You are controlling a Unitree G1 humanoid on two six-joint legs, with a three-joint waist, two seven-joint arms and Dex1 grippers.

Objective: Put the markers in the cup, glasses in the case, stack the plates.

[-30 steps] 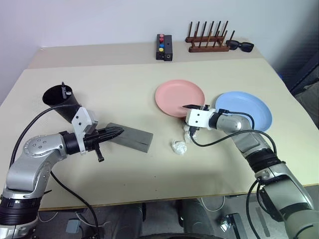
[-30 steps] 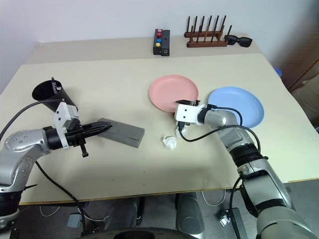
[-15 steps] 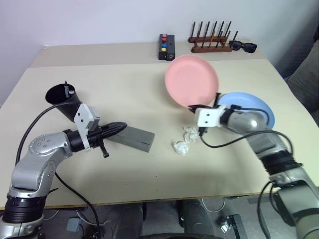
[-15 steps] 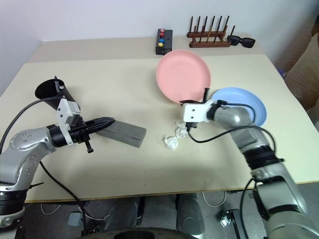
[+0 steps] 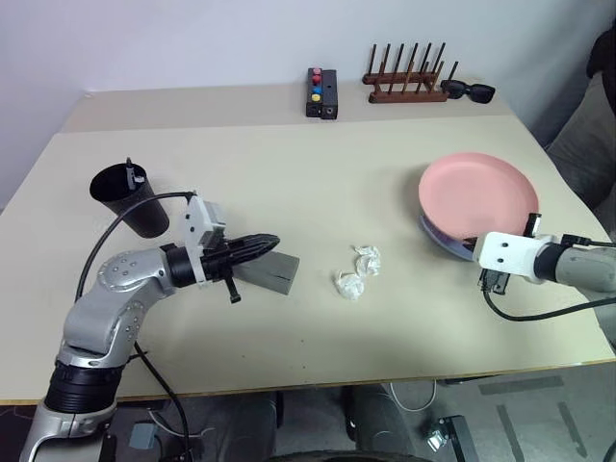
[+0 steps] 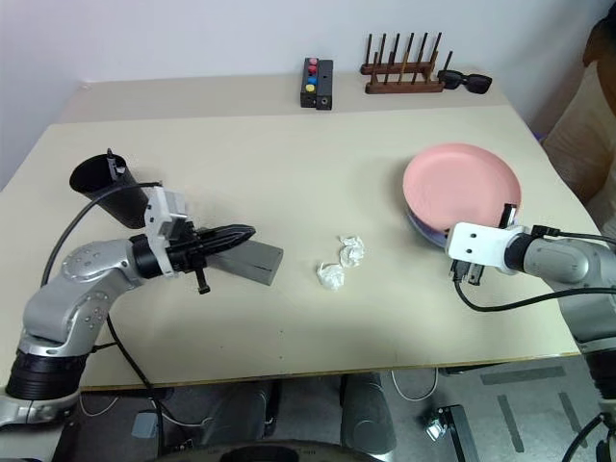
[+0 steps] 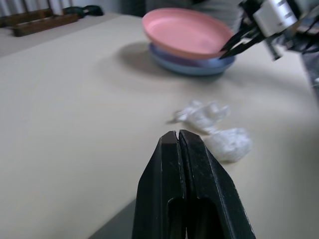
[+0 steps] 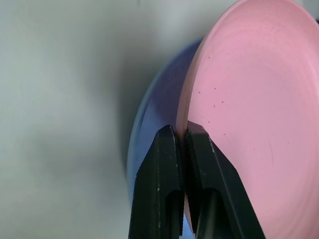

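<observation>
The salmon pink plate (image 5: 476, 191) lies over the light blue plate (image 5: 442, 237) at the table's right side, covering most of it. My right gripper (image 8: 177, 130) is shut on the pink plate's near rim. I cannot tell whether the pink plate rests fully on the blue one. The black cup (image 5: 130, 200) stands at the left with a dark marker (image 5: 128, 171) sticking out of it. My left gripper (image 5: 269, 241) is shut and empty, its tips just over the grey case (image 5: 276, 270). The glasses are at the back edge.
Two crumpled white paper wads (image 5: 357, 272) lie mid-table between the case and the plates. At the back edge stand a black box with coloured buttons (image 5: 320, 92), a wooden peg rack (image 5: 404, 85) and black sunglasses (image 5: 470, 91).
My right gripper carried the pink plate from mid-table, where it was lifted and tilted, rightward onto the blue plate. My left gripper slid a little right along the case.
</observation>
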